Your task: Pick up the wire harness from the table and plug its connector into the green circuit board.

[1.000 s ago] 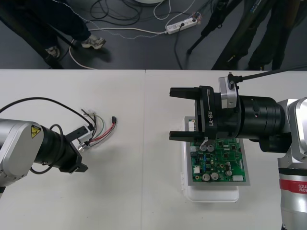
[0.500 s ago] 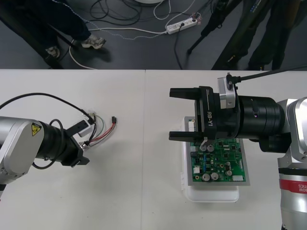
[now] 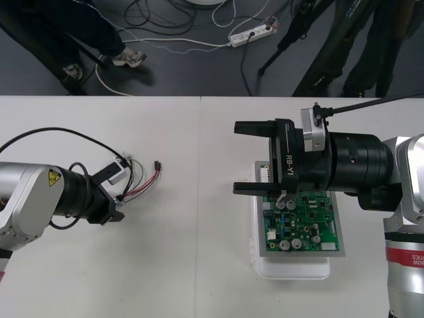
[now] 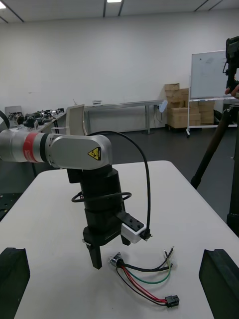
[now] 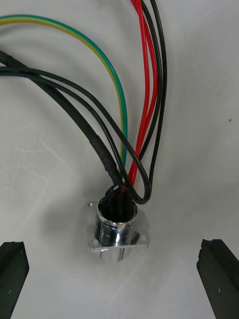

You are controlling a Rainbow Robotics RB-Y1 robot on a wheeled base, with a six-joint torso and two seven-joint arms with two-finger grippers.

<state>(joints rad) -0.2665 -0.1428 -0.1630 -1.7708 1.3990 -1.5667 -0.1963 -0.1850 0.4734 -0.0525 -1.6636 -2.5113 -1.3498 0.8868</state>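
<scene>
over the pale table [image 3: 192, 218] both jaws gape, the left beside the harness socket [image 5: 118, 228].

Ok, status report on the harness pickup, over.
Left gripper open, fingers astride the socket. Right gripper open, above the circuit board. Harness flat on table, plug unconnected. Nothing blocking.

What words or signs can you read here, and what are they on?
"RB-Y1": white letters on the right end effector.
A yellow warning triangle sticker, no words: on the left arm.
White lettering on the right arm's red ring: cut off, not readable in full.
Print on the green circuit board: too small to read.
</scene>
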